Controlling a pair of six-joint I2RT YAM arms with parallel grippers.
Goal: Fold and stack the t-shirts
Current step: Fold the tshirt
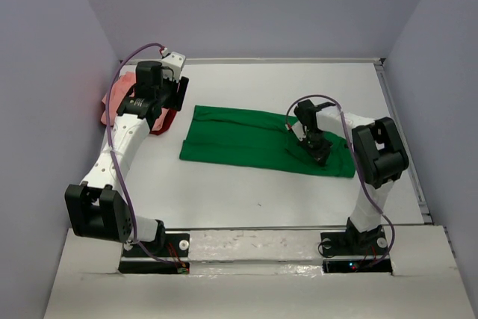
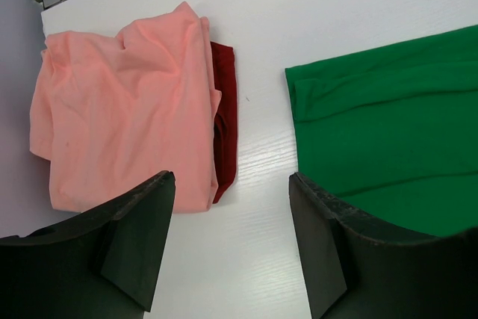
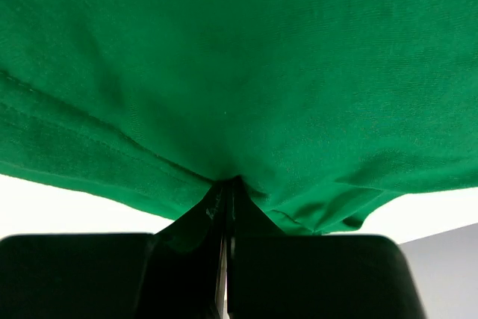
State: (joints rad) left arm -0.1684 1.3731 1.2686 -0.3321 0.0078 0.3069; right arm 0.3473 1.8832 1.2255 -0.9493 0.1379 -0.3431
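Observation:
A bright green t-shirt (image 1: 261, 140) lies as a long folded band across the middle of the table. My right gripper (image 1: 320, 152) is down on its right part. In the right wrist view it (image 3: 228, 182) is shut, and the green t-shirt (image 3: 239, 57) bunches up at its tips. A salmon-pink t-shirt (image 2: 123, 102) sits crumpled at the far left on top of a dark red cloth (image 2: 224, 110). My left gripper (image 2: 231, 184) hangs open and empty over bare table, between the pink pile and the left end of the green t-shirt (image 2: 388, 125). In the top view my left gripper (image 1: 178, 95) is beside the pink t-shirt (image 1: 112, 106).
Grey walls close in the white table (image 1: 246, 207) on the left, back and right. A metal rail (image 1: 403, 132) runs along the right edge. Both arm bases are bolted at the near edge.

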